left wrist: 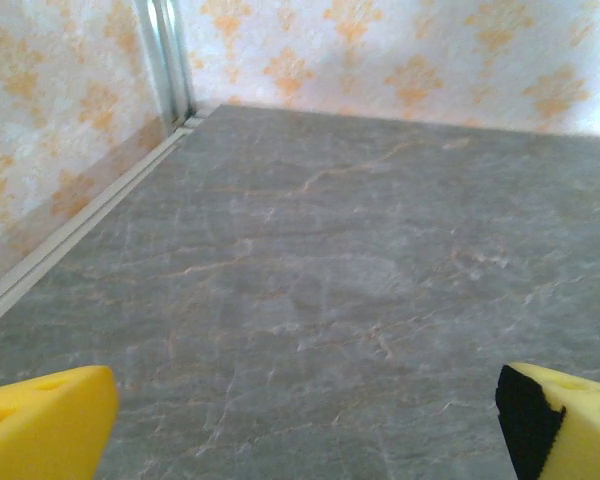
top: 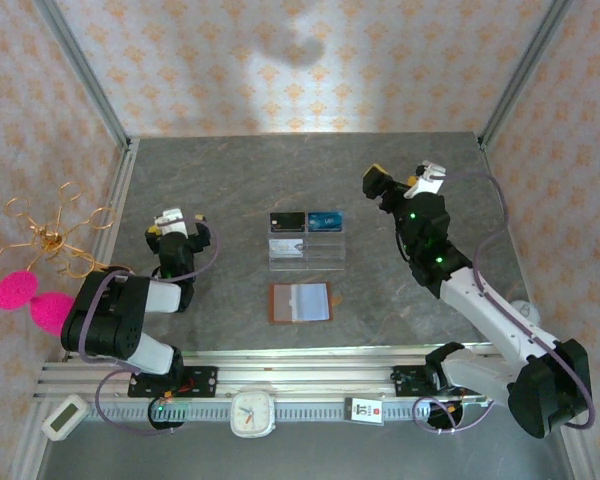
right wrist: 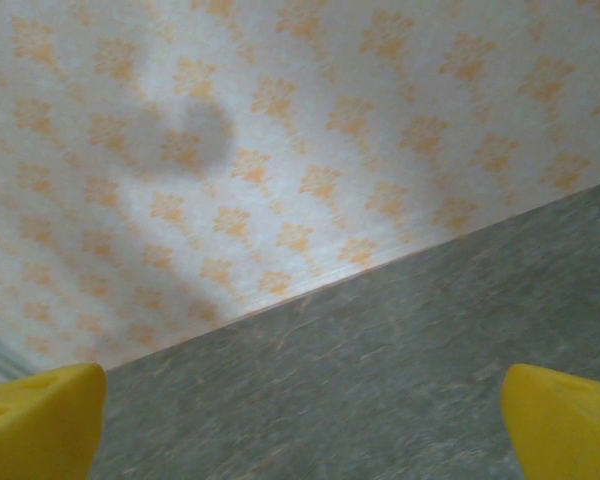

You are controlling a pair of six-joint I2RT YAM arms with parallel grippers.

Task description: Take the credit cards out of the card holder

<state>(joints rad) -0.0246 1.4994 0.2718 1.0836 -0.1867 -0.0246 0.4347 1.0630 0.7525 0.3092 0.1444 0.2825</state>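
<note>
Two hands hang released and empty, left hand (top: 175,220) and right hand (top: 395,180), flanking the open card holder (top: 273,303) mid-table. The credit cards (top: 302,301) lie in the clear tiered stand; next, the right arm draws back.

A card holder (top: 300,302) lies spread open on the tabletop (top: 210,180), centred in front of the two arms. Just behind it is a tiered stand (top: 306,252), with a back-left card (top: 287,220) and a back-right card (top: 325,219) side by side on its rear tier. The left end effector (top: 175,222) is left of the stand. The right end effector (top: 398,180) is to its right and farther back.
</note>
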